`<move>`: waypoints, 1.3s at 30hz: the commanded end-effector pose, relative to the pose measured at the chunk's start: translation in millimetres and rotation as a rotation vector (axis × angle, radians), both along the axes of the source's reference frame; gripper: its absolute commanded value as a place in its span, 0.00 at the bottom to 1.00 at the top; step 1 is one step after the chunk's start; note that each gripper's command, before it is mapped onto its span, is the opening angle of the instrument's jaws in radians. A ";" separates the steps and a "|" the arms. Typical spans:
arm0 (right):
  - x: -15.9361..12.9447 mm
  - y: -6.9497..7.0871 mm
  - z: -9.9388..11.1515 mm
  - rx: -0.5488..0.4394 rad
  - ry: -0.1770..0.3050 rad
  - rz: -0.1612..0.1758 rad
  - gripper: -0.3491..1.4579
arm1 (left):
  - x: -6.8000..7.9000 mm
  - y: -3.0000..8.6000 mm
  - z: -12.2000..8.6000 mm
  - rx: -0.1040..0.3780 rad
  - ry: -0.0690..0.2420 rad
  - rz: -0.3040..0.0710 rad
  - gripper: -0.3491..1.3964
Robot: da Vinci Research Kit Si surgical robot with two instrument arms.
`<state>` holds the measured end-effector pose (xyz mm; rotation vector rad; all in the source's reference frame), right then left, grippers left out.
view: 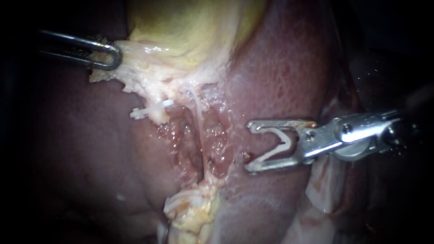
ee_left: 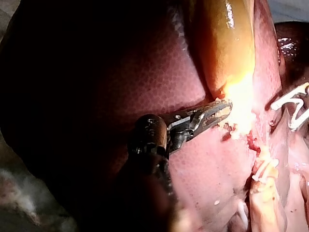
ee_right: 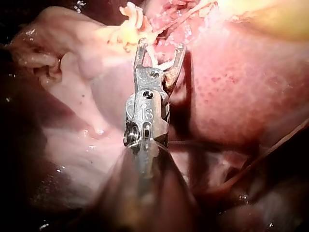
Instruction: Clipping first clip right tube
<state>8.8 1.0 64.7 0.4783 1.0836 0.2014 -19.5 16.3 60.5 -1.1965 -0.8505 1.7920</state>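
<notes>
Approach step: my left instrument (view: 113, 56) jaws grip pale fatty tissue (view: 138, 68), while my right instrument (view: 250, 148) jaws, wide and holding a white V-shaped clip (view: 282, 144), must next straddle the thin pale tube (view: 198, 113) ahead.

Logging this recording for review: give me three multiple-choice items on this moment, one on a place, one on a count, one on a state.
1. Where is the right instrument?
A. Over the liver, short of the tube
B. Around the gallbladder
C. Out of view
2. How many white clips are in the endoscope view?
A. One
B. Two
C. Four
3. The left instrument is:
A. Open, free
B. Shut on pale tissue
C. Hidden
Answers: A, bare liver shows between it and the tube; C, a loaded clip in the right end effector and three applied clips on tissue; B, pale tissue is pinched in its end effector.
</notes>
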 end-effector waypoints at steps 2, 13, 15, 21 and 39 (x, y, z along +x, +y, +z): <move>1.2 -0.2 0.7 0.034 0.006 0.005 0.46 | 0.0 0.0 0.0 0.000 0.000 0.000 0.00; 7.6 -2.0 3.8 0.190 0.118 -0.014 0.46 | 0.0 0.0 0.0 0.000 0.001 0.000 0.00; 8.7 -2.5 4.4 0.203 0.137 -0.022 0.46 | 0.0 -0.1 0.0 0.000 0.001 0.000 0.00; 9.9 -3.4 4.9 0.230 0.231 -0.026 0.47 | 0.0 -0.1 0.0 0.000 0.001 0.000 0.00; 4.7 -1.4 2.6 0.250 0.227 0.036 0.44 | 0.1 -0.1 -0.1 0.000 0.000 0.000 0.00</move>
